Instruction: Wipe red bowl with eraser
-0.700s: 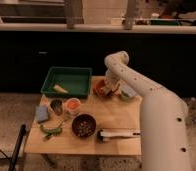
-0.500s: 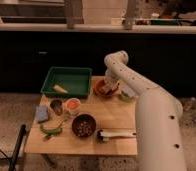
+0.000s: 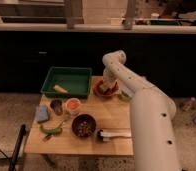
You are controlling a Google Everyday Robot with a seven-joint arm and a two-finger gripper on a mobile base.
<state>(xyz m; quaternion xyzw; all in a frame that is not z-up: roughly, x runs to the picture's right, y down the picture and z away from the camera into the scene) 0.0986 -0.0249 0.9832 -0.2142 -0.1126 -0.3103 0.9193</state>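
Observation:
The red bowl (image 3: pixel 102 90) sits at the far right part of the wooden table (image 3: pixel 106 112), right of the green tray. My white arm reaches from the lower right over the table, and my gripper (image 3: pixel 109 86) points down into the red bowl. The eraser is hidden; I cannot make it out at the gripper's tip.
A green tray (image 3: pixel 67 81) with a pale yellow piece stands at the back left. A dark brown bowl of speckled bits (image 3: pixel 83 125), a white-rimmed cup (image 3: pixel 72 105), a metal cup (image 3: pixel 56 105), a blue-grey block (image 3: pixel 42 113), green pods (image 3: pixel 51 129) and a long white tool (image 3: pixel 114 134) lie on the table.
The arm has shifted slightly over the red bowl; the gripper stays down in it. Nothing else on the table has moved.

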